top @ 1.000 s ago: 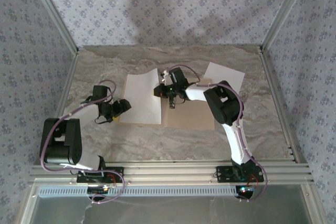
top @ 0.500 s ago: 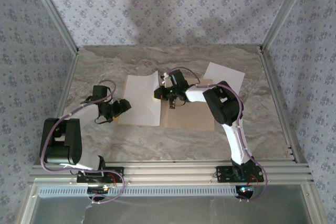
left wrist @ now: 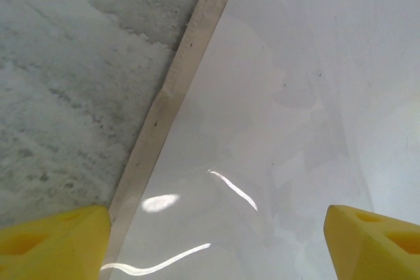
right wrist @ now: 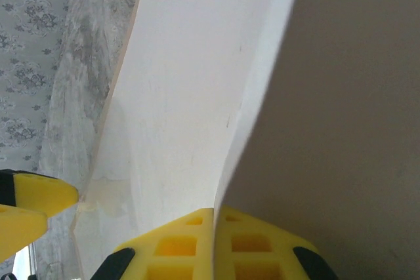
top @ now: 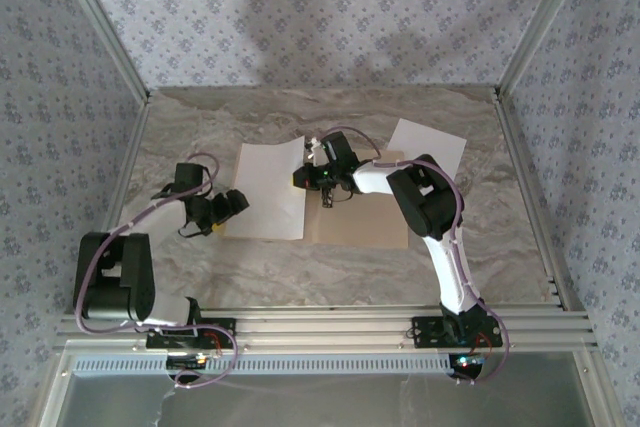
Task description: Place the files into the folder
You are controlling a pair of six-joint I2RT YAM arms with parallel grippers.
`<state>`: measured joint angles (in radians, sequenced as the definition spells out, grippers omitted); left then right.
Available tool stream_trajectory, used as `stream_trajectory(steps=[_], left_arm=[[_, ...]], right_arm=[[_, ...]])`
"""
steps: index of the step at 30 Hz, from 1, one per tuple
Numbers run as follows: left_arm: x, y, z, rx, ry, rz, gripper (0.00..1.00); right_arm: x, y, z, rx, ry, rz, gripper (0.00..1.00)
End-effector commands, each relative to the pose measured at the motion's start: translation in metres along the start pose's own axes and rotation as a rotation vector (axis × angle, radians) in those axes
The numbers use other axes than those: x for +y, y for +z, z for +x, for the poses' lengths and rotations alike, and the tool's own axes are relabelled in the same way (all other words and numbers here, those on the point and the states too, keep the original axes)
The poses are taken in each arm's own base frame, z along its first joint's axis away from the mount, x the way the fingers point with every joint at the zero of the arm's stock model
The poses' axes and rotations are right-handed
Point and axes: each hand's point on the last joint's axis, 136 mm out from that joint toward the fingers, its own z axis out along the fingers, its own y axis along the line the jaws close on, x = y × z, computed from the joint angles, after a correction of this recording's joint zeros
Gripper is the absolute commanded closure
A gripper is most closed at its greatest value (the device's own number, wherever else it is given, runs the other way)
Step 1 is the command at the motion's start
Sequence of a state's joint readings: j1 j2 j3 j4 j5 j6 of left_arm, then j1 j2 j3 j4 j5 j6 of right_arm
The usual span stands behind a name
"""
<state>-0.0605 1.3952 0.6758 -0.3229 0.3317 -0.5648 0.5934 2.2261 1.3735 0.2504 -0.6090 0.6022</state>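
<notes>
The right hand (right wrist: 214, 227) is clenched on the raised right edge of one white sheet (top: 268, 192), which lies over the left half of the open folder (top: 365, 215). The left hand (top: 232, 203) hangs released at the sheet's left edge. Lower the raised edge slowly toward the spine while the left hand pins the left side; the second sheet (top: 430, 147) lies far right

On the table (top: 300, 277) the folder (top: 370, 222) lies open; the left sheet (top: 270, 192) lies on the folder's left half, the right sheet (top: 430, 145) at the folder's far right corner
</notes>
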Motion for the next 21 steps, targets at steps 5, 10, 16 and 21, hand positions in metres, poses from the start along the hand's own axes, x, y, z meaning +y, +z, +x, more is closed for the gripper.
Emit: stream_trajectory(steps=[5, 10, 16, 21], left_arm=[[0.008, -0.015, 0.011, -0.003, -0.010, -0.028, 0.14], [0.014, -0.013, 0.024, 0.026, -0.033, -0.028, 0.16], [0.019, -0.011, 0.033, 0.037, -0.044, -0.032, 0.16], [0.019, -0.010, 0.035, 0.040, -0.051, -0.020, 0.17]], right_arm=[[0.021, -0.014, -0.021, -0.029, -0.055, -0.020, 0.99], [0.022, -0.014, -0.023, -0.029, -0.060, -0.022, 0.99], [0.022, -0.013, -0.022, -0.028, -0.054, -0.025, 0.99], [0.021, -0.008, -0.017, -0.033, -0.025, -0.040, 1.00]])
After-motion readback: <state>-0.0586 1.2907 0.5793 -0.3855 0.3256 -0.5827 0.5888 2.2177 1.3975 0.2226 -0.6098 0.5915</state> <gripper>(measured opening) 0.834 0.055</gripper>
